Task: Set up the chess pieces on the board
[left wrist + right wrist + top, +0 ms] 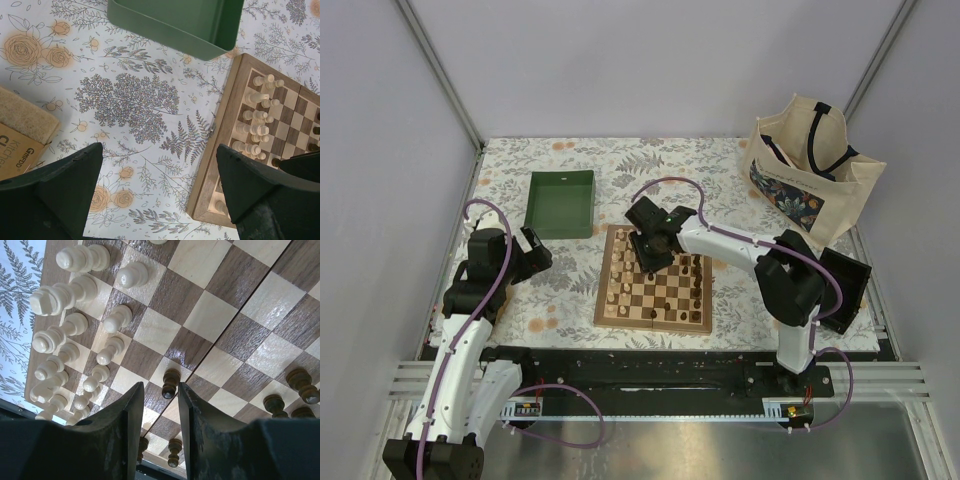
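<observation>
Wide-set dark fingers of the left gripper (pixel 159 150) fill the bottom of the left wrist view, jaws open with nothing between them, hovering over a floral-printed tablecloth (pixel 130 100). At the far left edge lies a tan cardboard box printed with black letters (pixel 17 152). Beyond the fingers sits a dark green rectangular tray (pixel 175 25), just beside the far left corner of the square wooden chessboard with light and dark brown squares (pixel 220 135), which lies at the table's centre between the two arms. Pale cream wooden chess pieces (pixel 70 290) stand in two rows along its left edge; dark brown pieces (pixel 300 382) stand toward its right. The right gripper (pixel 161 390) hangs low over the board, jaws narrowly open around the head of one dark brown pawn (pixel 170 382), with a sliver of space on either side. At the far right stands a cream canvas tote bag with black handles (pixel 810 165).
</observation>
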`<act>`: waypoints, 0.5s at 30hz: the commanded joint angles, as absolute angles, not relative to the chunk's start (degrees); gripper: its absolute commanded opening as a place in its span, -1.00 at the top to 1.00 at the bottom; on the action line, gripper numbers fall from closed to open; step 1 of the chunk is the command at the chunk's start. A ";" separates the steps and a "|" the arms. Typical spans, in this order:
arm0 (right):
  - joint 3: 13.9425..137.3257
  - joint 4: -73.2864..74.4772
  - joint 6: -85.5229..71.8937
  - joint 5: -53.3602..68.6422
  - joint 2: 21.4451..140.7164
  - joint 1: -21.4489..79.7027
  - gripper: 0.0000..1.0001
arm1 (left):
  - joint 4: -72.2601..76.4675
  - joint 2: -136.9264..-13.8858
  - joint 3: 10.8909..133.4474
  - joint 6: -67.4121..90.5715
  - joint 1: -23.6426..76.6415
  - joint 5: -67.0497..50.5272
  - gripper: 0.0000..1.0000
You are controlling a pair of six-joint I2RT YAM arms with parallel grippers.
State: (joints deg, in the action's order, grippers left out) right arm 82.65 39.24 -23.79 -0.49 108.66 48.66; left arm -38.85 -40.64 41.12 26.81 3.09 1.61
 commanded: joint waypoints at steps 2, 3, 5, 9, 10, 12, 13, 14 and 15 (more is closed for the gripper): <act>84.64 39.55 -23.38 -0.97 109.51 49.22 0.17 | -35.77 -40.87 41.92 26.54 2.81 0.79 -0.98; 84.55 39.55 -23.47 -1.05 109.60 49.22 0.17 | -35.77 -40.78 41.92 26.54 2.81 0.70 -0.98; 84.38 39.64 -23.38 -1.14 109.60 49.22 0.18 | -35.77 -40.87 41.92 26.46 2.81 0.70 -0.98; 84.20 39.64 -23.20 -1.41 109.77 49.22 0.20 | -35.95 -40.78 41.92 26.54 2.81 0.70 -0.98; 84.20 39.81 -23.12 -1.41 109.86 49.22 0.20 | -35.86 -40.78 41.92 26.54 2.81 0.70 -0.98; 84.20 39.90 -22.85 -1.58 110.13 49.13 0.20 | -35.86 -40.69 41.84 26.54 2.81 0.88 -0.98; 84.20 39.99 -22.68 -1.67 110.13 49.22 0.20 | -35.77 -40.61 41.84 26.54 2.81 0.88 -0.98; 84.20 39.99 -22.76 -1.84 110.30 49.22 0.20 | -35.86 -40.69 41.84 26.54 2.81 0.88 -0.98; 84.20 39.99 -22.59 -2.02 110.39 49.13 0.20 | -35.86 -40.69 41.84 26.46 2.81 0.88 -0.98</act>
State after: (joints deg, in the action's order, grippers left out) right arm 82.72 39.59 -23.57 -0.58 109.54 48.66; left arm -38.85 -40.64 41.12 26.81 3.09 1.63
